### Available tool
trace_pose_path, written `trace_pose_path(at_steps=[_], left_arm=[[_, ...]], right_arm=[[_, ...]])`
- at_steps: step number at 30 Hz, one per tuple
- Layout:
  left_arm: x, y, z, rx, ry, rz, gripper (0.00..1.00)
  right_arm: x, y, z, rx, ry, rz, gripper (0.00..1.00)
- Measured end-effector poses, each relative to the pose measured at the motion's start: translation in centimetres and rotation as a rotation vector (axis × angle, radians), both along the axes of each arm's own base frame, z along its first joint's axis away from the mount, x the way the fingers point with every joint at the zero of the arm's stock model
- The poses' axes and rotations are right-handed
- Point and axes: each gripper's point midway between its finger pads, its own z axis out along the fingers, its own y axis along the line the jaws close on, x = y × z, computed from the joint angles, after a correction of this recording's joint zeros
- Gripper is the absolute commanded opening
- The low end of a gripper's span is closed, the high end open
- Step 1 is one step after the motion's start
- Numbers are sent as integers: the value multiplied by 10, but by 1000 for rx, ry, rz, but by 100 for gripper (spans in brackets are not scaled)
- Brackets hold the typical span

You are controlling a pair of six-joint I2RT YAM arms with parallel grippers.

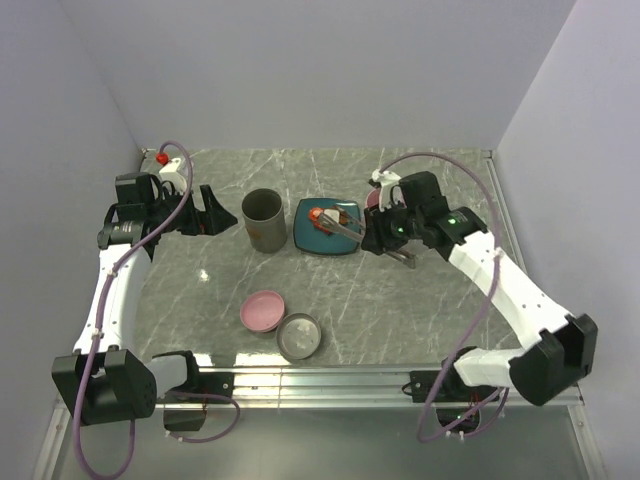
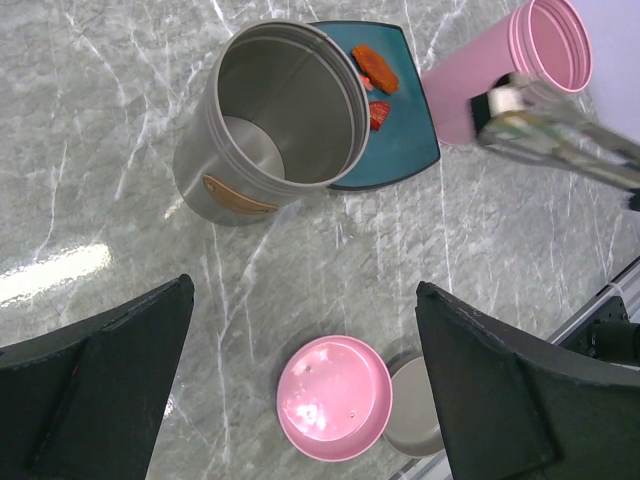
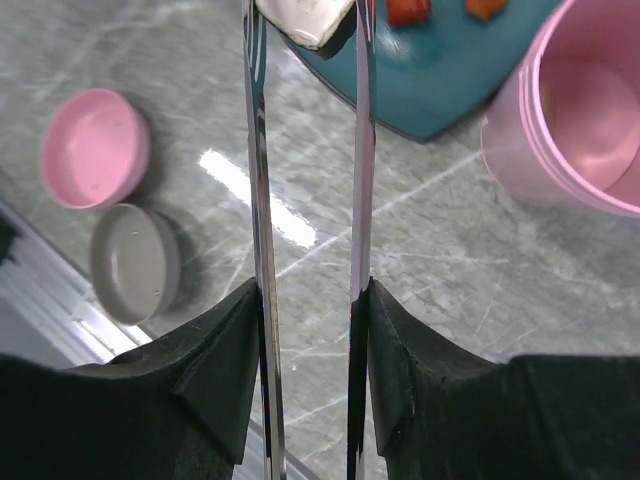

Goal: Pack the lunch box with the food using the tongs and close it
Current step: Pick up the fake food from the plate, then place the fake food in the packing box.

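Note:
My right gripper [image 3: 310,300] is shut on the silver tongs [image 3: 256,150], one finger pressing each arm, and it shows beside the plate [image 1: 385,232]. The tong tips reach over the teal plate [image 3: 430,85] and pinch a whitish piece [image 3: 310,20]. Red food [image 3: 408,10] and orange food [image 3: 485,8] lie on the plate, and from the left the orange piece [image 2: 375,68] and the red piece [image 2: 380,113] show too. The grey lunch box [image 2: 280,110] stands open and empty left of the plate [image 1: 327,240]. My left gripper [image 2: 305,288] hangs open and empty beside the box [image 1: 262,220].
A pink cylindrical container [image 3: 580,120] stands open by the plate's far right corner, close to the tongs [image 2: 560,140]. A pink lid [image 1: 262,310] and a grey lid [image 1: 299,336] lie side by side near the table's front edge. Walls close in the back and both sides.

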Motion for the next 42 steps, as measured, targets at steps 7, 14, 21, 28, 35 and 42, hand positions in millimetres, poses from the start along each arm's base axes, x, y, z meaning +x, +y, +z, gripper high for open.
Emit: trace_pose_path(at_steps=[7, 14, 21, 28, 35, 42], left_arm=[[0, 0, 0, -1, 2, 0, 99], [-1, 0, 0, -2, 4, 0, 99], [-1, -1, 0, -4, 4, 0, 99], [-1, -1, 0, -4, 4, 0, 99], [-1, 0, 0, -3, 4, 0, 99], [0, 0, 0, -4, 4, 0, 99]], right_arm=[[0, -19, 74, 71, -167, -18, 28], [22, -89, 92, 59, -178, -243, 28], [13, -112, 78, 18, -105, -299, 27], [15, -118, 60, 0, -50, -317, 28], [21, -118, 45, -14, 6, -317, 45], [19, -118, 42, -17, 21, -317, 52]])
